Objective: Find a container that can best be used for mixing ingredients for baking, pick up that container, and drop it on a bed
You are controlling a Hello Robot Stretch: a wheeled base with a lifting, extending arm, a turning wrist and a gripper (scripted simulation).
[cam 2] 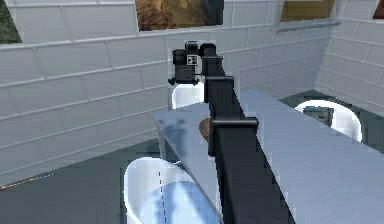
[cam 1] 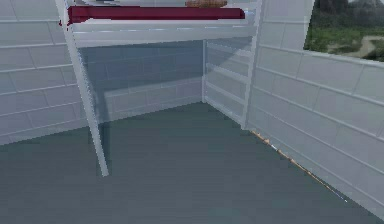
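progress, as a judgement: the bed (cam 1: 150,14) was in sight, a raised white frame w/ a red mattress, straight ahead in the forward view across bare grey floor (cam 1: 190,160). an orange thing (cam 1: 208,3) lay on the mattress toward its right end. nothing like a container lay on the bed, so the drop looked not yet done. whether the pick-up was done couldn't be settled.

in the arm side view the arm (cam 2: 235,150) lay out over a glassy tabletop (cam 2: 300,150). the fingers (cam 2: 181,66) sat at its far end, past the tabletop's far edge, w/ a white chair (cam 2: 188,95) just below or behind them and brick wall beyond. w/ that chair right there, couldn't tell whether the fingers had hold of anything.

container: nothing had shape & colour clear enough to call it that. closest candidate was a small brown blob (cam 2: 204,127) on the tabletop near its left edge, right beside the arm and well short of the fingers, too small to name.

left to do, prob.: confirm a grasp, carry to the bed, release over the mattress. it sat high, so the lift would likely need raising.
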